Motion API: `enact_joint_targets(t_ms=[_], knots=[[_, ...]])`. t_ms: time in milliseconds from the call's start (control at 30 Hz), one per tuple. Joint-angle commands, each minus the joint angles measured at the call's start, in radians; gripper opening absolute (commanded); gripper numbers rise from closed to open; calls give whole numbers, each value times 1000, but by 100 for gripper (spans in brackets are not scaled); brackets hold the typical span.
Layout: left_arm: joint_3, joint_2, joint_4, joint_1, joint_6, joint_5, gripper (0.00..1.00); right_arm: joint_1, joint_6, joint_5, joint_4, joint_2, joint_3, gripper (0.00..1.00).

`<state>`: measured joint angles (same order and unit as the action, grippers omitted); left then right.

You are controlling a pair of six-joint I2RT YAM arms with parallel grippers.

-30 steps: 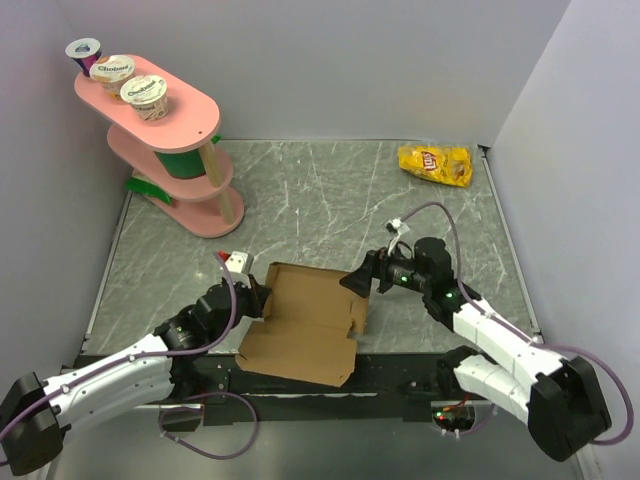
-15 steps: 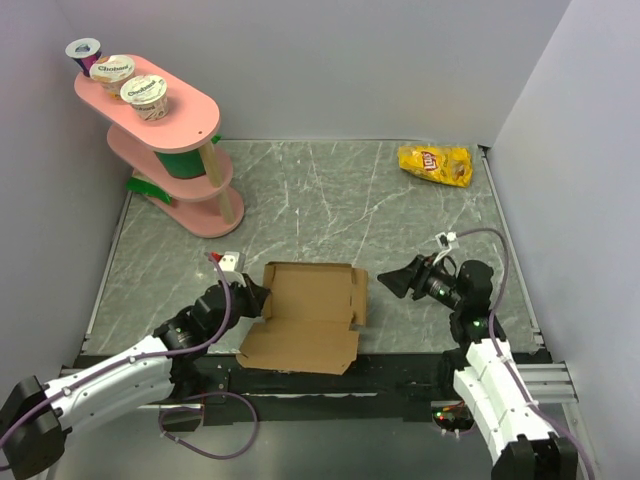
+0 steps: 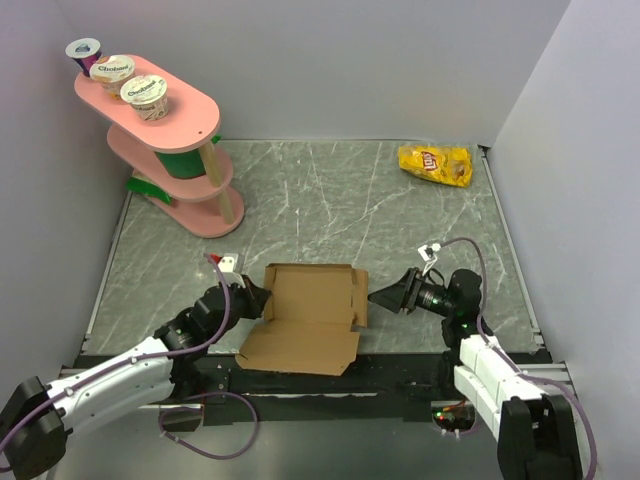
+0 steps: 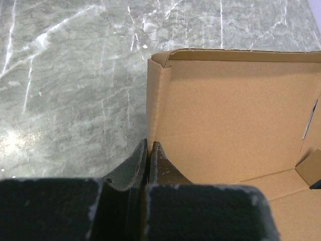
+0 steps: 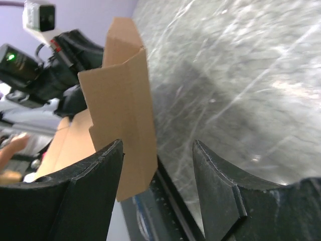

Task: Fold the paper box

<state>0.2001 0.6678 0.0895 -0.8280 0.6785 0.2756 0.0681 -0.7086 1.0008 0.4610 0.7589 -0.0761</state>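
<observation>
The paper box (image 3: 305, 300), plain brown cardboard, lies open near the front middle of the table, its walls partly raised and a flat flap hanging over the near edge. My left gripper (image 3: 263, 300) is shut on the box's left wall; in the left wrist view the fingertips (image 4: 149, 144) pinch the wall's edge, with the box's inside (image 4: 235, 110) to the right. My right gripper (image 3: 375, 297) is open and points at the box's right side. In the right wrist view a raised side flap (image 5: 123, 100) stands between the jaws (image 5: 157, 148), close to the left finger.
A yellow chip bag (image 3: 435, 164) lies at the back right. A pink tiered stand (image 3: 165, 150) with yogurt cups (image 3: 120, 70) on top fills the back left. The black front rail (image 3: 400, 370) runs just below the box.
My right arm pulled away from the box's right side, dropped lower and came back toward it, its jaws narrowing. The box settled flatter on the table. My left gripper kept its hold.
</observation>
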Motion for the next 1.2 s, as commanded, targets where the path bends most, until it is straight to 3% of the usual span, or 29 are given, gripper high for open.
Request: enact_joint_targets(t_ms=[0,300,567,900,1167], knots=[[2,3,67,3,24,-23,1,62,-69,30,217,45,10,65],[-1,16,72,3,21,-30,1,232,-69,-109,222,117,-22,65],[-7,-7,61,3,16,-32,1,292,-11,-292,30,123,-89,67],[-7,10,76,3,9,-41,1,375,-19,-392,21,207,-132,67],[-4,9,70,3,7,-38,1,450,18,-505,-94,250,-198,70]])
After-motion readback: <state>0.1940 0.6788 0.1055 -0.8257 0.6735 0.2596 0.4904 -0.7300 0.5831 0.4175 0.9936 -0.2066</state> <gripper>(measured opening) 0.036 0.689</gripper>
